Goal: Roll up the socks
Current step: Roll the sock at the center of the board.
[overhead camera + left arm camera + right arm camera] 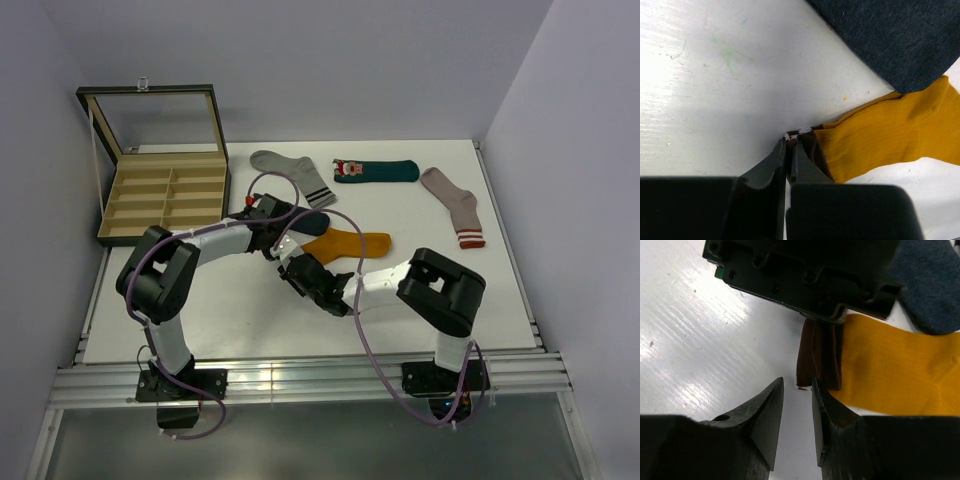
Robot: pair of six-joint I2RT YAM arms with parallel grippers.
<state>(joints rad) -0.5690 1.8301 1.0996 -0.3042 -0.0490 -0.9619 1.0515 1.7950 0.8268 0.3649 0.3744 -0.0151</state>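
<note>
Here the left pincer (pixel 789 144) is clenched. Its two fingers are pressed almost together on the brown cuff (pixel 820 359) of the mustard sock (pixel 890 140), and a sliver of brown cloth shows between them. From those fingertips the sock runs flat on the white table (pixel 200 320), off to the right in this pincer's own view.

The right pincer (pixel 797 387) is released: its fingers stand partly apart with bare table between them and nothing in their grasp. The cuff lies just ahead of its tips. The right-hand fingertip is at the cuff's near edge, though whether it touches the cloth cannot be told. The body of the left pincer sits right beyond the cuff, facing this one.

There are two pincers and five socks. All five socks belong to the job:
- The mustard sock is held at its cuff.
- The navy sock (pixel 900 40) lies just beyond the left pincer's tips, and its edge meets the mustard sock.
- The teal sock (pixel 378 170), which has a small red and white figure at one end, lies well beyond both pincers towards the far edge of the table.

The other two socks are also well apart from both pincers. The grey sock (pixel 290 172) is far ahead of the left pincer, beside the teal sock. The pink sock (pixel 455 205), with a red-striped cuff, is far out to the right of the right pincer.

One wooden box (pixel 160 236) with its glass lid raised stands off to the left of the left pincer, at the far left corner.
</note>
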